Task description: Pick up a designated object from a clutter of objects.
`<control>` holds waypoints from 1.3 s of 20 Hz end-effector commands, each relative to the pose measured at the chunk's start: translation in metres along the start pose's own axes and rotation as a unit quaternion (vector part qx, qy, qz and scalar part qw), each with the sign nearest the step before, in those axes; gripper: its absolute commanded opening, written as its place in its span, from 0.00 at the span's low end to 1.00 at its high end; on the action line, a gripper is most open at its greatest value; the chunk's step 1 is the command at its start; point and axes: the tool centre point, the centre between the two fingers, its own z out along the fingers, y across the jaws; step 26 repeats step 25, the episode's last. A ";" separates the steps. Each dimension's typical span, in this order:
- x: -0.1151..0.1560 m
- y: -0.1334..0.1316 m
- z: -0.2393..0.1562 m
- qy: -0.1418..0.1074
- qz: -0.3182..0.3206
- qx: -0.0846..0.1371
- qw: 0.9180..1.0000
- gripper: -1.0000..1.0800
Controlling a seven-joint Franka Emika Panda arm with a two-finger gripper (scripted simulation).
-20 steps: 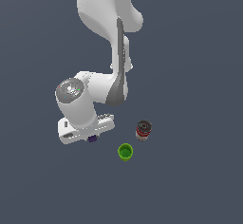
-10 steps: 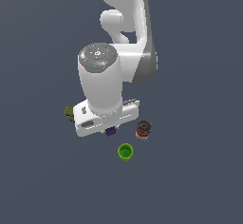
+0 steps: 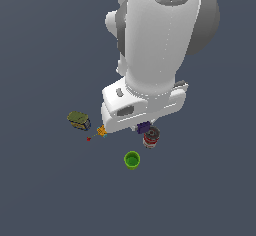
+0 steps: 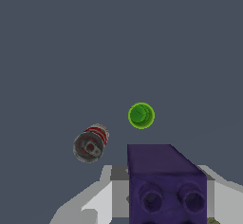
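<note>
While raised above the clutter, the pincer [image 4: 167,204] grips the purple cube [image 4: 166,180] between its fingers.

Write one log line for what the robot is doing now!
phase: lifting | gripper: shut on purple cube | below: green cup, red can | task: cube picked

No readable text, label, brand, number or sign shows in either view; the markings on the red can [image 4: 91,143] are only blurred stripes.
</note>
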 end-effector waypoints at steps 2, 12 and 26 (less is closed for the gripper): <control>0.014 -0.024 -0.031 0.000 0.000 0.000 1.000 0.00; 0.042 -0.067 -0.090 0.000 0.001 0.001 1.000 0.00; 0.053 -0.082 -0.109 0.000 0.000 0.001 1.000 0.00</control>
